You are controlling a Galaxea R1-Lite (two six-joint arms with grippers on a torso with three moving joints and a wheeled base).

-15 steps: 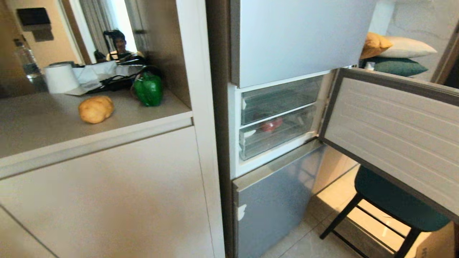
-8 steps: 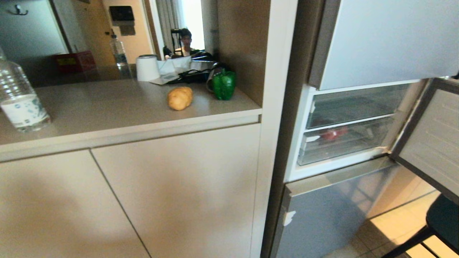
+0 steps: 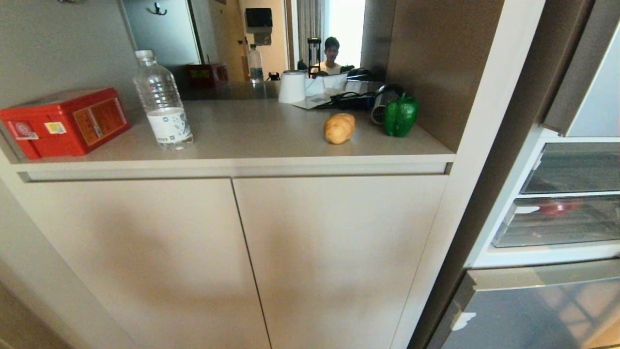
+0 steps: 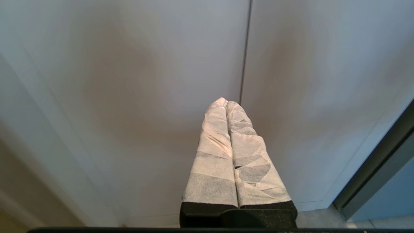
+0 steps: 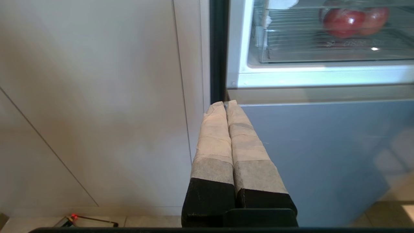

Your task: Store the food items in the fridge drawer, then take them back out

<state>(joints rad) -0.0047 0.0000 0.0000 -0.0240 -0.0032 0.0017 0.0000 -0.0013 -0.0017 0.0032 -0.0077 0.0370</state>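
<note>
Both parked low before the beige cabinet doors (image 3: 232, 252): left end effector (image 4: 225, 103) and right end effector (image 5: 225, 104) pressed together, empty, below the table-top tan oval potato (image 3: 339, 128).

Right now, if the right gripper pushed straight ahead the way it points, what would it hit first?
Most likely the grey steel-fronted lower fridge panel, near its edge beside the beige cabinet door. The right gripper, fingers shut, points there; depth is unclear.

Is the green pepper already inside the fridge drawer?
No, the green pepper stands on the counter beside the potato, well away from the fridge drawer.
</note>
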